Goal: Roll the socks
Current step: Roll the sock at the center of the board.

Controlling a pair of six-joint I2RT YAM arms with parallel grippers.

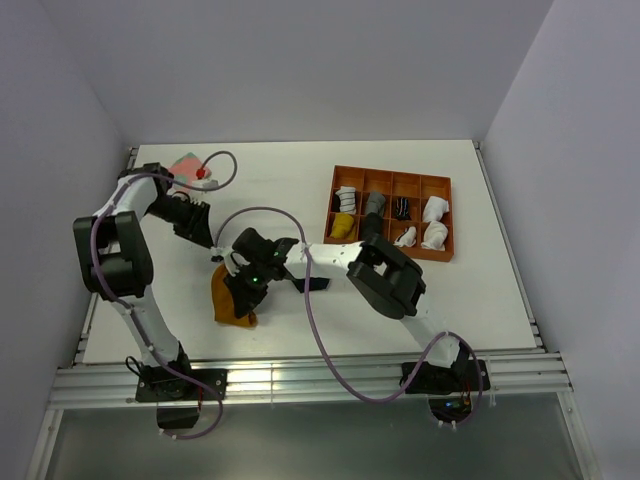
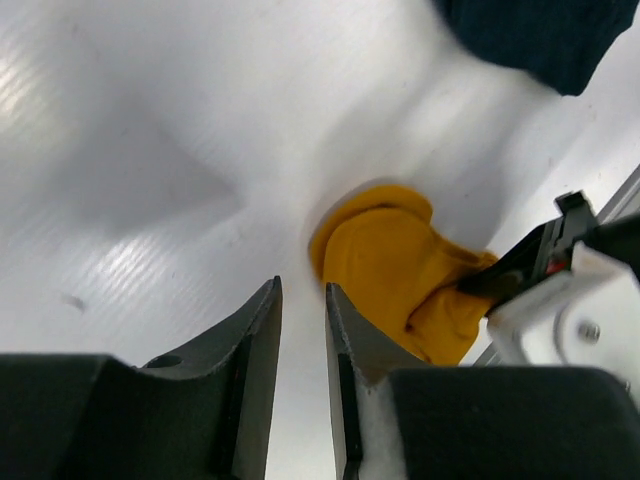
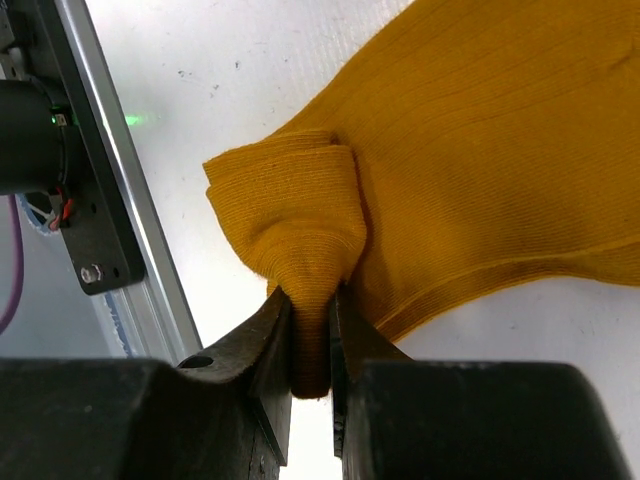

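Toward the near edge of the white table [image 1: 300, 180], left of centre, the mustard sock [image 1: 228, 300] is lying mostly flat, with one end doubled up into a small soft fold. The right gripper [image 3: 310, 300] is pinching that fold, its jaws closed tight on a thick wad of ribbed knit. The left gripper [image 2: 301, 290] is hovering just beside the sock's rounded end, its jaws standing a narrow slit apart with nothing between them. The navy sock [image 2: 545, 35] is showing as a dark corner at the top of the left wrist view, near the mustard one; from above it is partly hiding under the right arm, so how it is lying is unclear. Both socks are looking light, limp and stretchy. The knit is creasing and bunching wherever it is being squeezed, so it will likely sag from any single hold, and a loose roll will tend to spring open. A sensible hold is probably across the full thickness of the folded end, with the other pincer pressing the flat part down. Nothing here is looking fragile, though the smooth table may be letting the fabric slide.
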